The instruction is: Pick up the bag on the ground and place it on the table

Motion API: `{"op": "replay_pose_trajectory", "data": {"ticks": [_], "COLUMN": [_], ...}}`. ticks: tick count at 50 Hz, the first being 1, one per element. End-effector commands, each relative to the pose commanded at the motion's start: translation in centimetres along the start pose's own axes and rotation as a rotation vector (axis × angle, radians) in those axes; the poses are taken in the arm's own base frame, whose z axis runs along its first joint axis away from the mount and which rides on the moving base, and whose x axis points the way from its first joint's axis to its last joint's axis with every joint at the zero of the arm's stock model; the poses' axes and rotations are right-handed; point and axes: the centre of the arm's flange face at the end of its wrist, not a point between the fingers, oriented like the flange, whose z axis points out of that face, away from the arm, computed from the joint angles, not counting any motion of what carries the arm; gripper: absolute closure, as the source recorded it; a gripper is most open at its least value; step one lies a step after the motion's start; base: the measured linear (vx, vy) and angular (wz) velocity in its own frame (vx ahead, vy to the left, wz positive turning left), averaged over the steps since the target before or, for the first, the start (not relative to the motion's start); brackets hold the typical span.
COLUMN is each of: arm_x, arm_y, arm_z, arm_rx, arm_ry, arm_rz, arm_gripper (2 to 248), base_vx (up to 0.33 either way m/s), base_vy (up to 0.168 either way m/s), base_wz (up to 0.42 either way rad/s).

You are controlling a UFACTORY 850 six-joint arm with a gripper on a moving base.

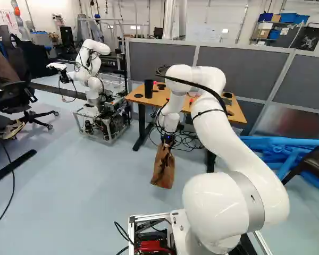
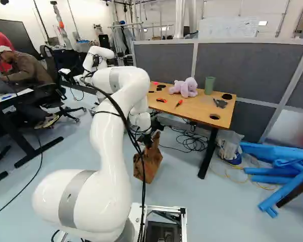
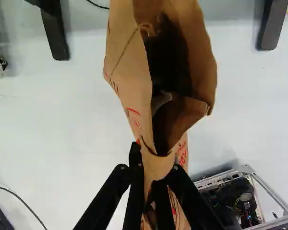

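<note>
The fingers of the gripper [image 1: 168, 139] are closed almost together, with only gathered paper between them. One rim of the brown paper bag [image 3: 127, 72] is clamped from both sides. The mouth of the bag is seen open ahead of the fingers in the wrist view; a small pale shape is visible inside and cannot be identified. Red markings are carried on the outer paper.

The bag is suspended on the arm's side of the table [image 2: 197, 109], lower than the tabletop and apart from it. Its bottom is held clear of the floor [image 1: 85, 180]. The white arm [image 1: 231, 138] is extended toward the table, and its wrist is positioned on the near side of the tabletop edge.

On the table, a purple plush toy [image 2: 186, 87] is placed just beside a green cup [image 2: 209, 85]. Nearer the table's left end, a black cylinder [image 1: 148, 88] is stood upright, as seen in the left base view. Loose black cables [image 2: 192, 140] are laid beneath the table.

To the right of the table, a clear plastic bag [image 2: 229, 145] is located near the leg, with blue tubes [image 2: 272, 169] stacked farther right. Behind the table, grey partitions [image 2: 247, 70] are erected. To the left of the table, another robot [image 1: 91, 66] is mounted on a metal frame [image 1: 102, 137].
</note>
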Motion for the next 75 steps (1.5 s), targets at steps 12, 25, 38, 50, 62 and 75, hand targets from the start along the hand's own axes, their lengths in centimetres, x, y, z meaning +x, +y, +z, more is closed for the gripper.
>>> {"op": "replay_pose_trajectory", "data": {"ticks": [12,25,38,50,62,75], "arm_x": [0.4,0.9,1.3,1.7,2.2,2.6], "arm_y": [-0.3,-0.6,-0.9,-1.2,-1.5,-1.9], "arm_z": [-1.8,-3.6,-5.5,-7.3,-9.1,-11.1], "arm_rx": [0.001,-0.002,-0.012,-0.022,-0.020,-0.017], "arm_ry": [0.005,0.001,-0.022,-0.045,-0.045,-0.045], "arm_rz": [-0.042,-0.088,-0.126,-0.149,-0.152,-0.153], "arm_gripper": [225,225,225,225,225,225], "base_vx": [0.000,0.000,0.000,0.000,0.000,0.000], "base_vy": [0.000,0.000,0.000,0.000,0.000,0.000], "base_wz": [0.000,0.000,0.000,0.000,0.000,0.000]}}
